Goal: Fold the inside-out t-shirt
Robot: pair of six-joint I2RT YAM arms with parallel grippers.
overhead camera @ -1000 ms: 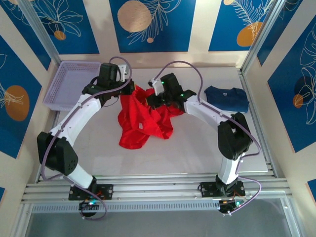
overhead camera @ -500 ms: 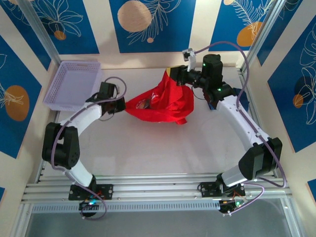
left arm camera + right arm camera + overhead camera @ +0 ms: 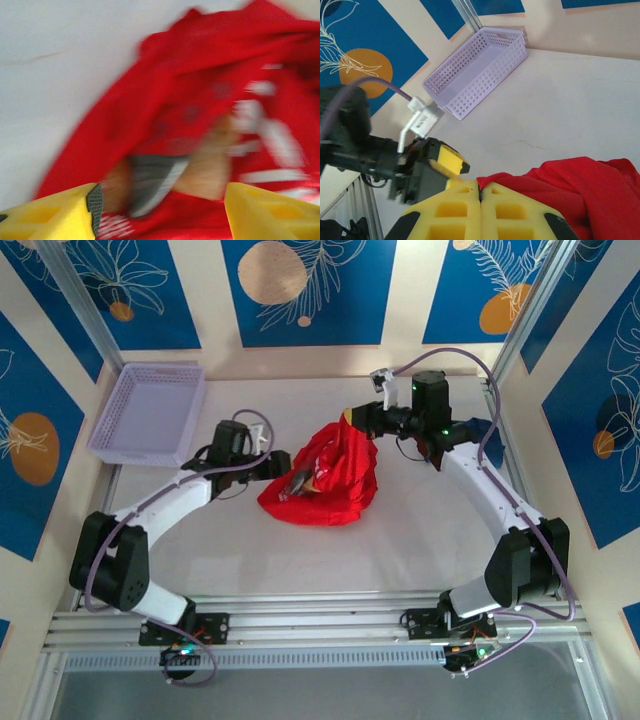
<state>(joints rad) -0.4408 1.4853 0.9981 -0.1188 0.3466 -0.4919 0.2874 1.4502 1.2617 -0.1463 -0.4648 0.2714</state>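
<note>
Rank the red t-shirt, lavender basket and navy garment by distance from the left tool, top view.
1. The red t-shirt, just ahead of the left tool.
2. The lavender basket, far-left corner.
3. The navy garment, far right, partly hidden.

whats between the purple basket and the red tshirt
In the top view, bare white table, then the left hand, open, at the t-shirt's edge nearest the basket.

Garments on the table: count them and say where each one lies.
2. The red t-shirt is bunched mid-table. A navy garment lies at the far right, mostly hidden behind the right arm.
</note>
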